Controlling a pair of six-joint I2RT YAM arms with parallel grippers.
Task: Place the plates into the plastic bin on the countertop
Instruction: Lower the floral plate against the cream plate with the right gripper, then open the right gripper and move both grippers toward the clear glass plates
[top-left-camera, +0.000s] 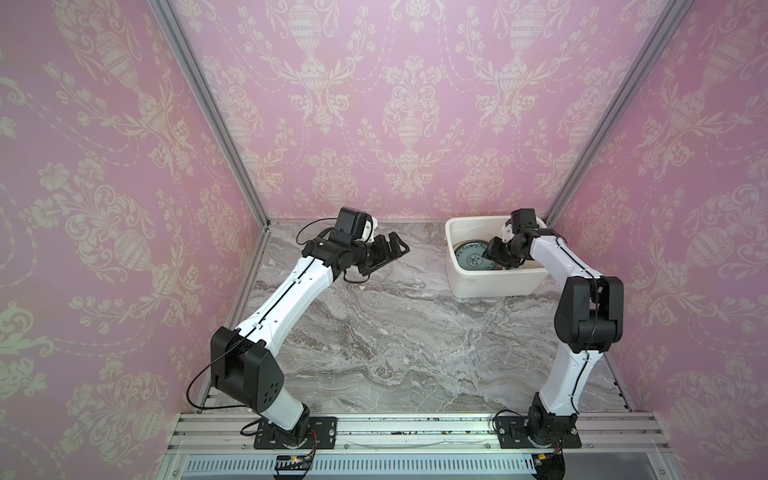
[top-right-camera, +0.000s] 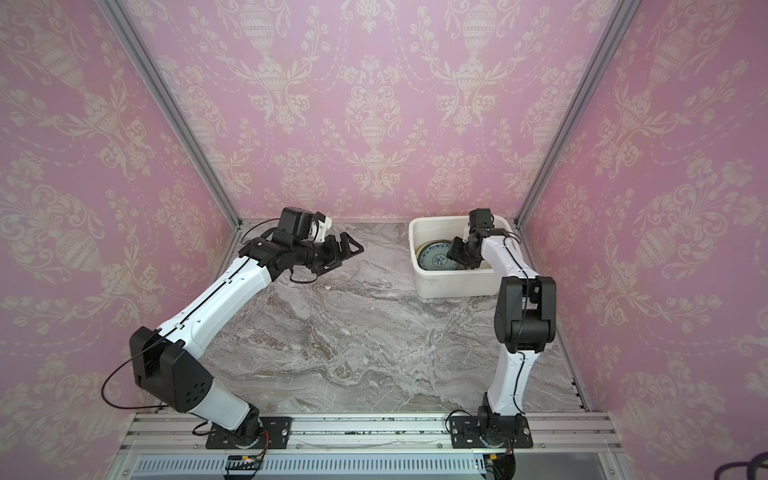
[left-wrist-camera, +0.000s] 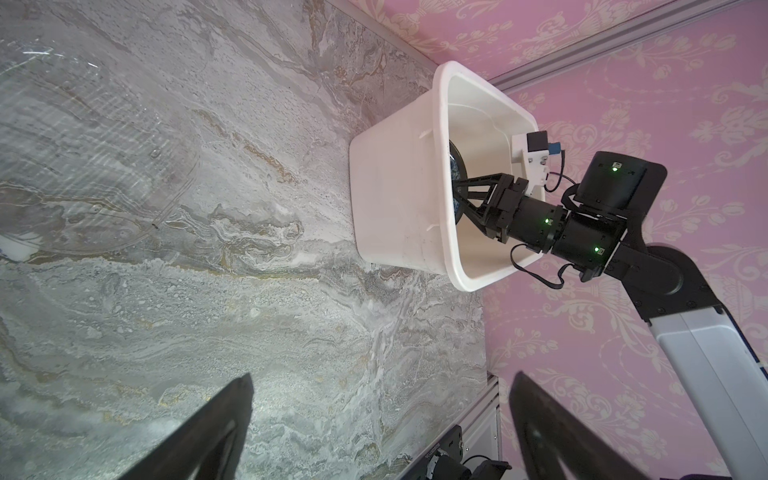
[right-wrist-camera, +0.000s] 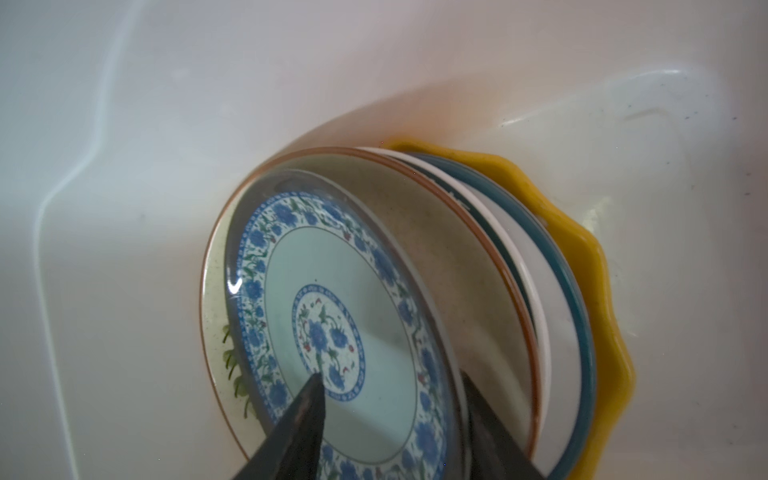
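Left hand (left-wrist-camera: 382, 378) spread, right hand (right-wrist-camera: 390, 374) parted at the stacked plates (right-wrist-camera: 478, 257); the clear glass plate (left-wrist-camera: 91, 158), desk (top-left-camera: 415, 340) 11 o'clock, looks stiff, slippery, fragile: pinch its rim.

Plates (top-left-camera: 473, 258) stacked in bin (top-left-camera: 494, 286) — bin at rear rt of countertop (top-left-camera: 395, 353).

Plastic bin (top-left-camera: 494, 284): white, deep, set at the desk's (top-left-camera: 395, 340) far right corner. Stacked inside: blue-patterned plate (right-wrist-camera: 332, 332) uppermost, then cream sprigged plate (right-wrist-camera: 457, 257), white plate (right-wrist-camera: 536, 270), teal-rimmed plate (right-wrist-camera: 579, 291), yellow scalloped plate (right-wrist-camera: 598, 257). Clear glass plate (left-wrist-camera: 83, 145): laid flat on the desk, well apart.
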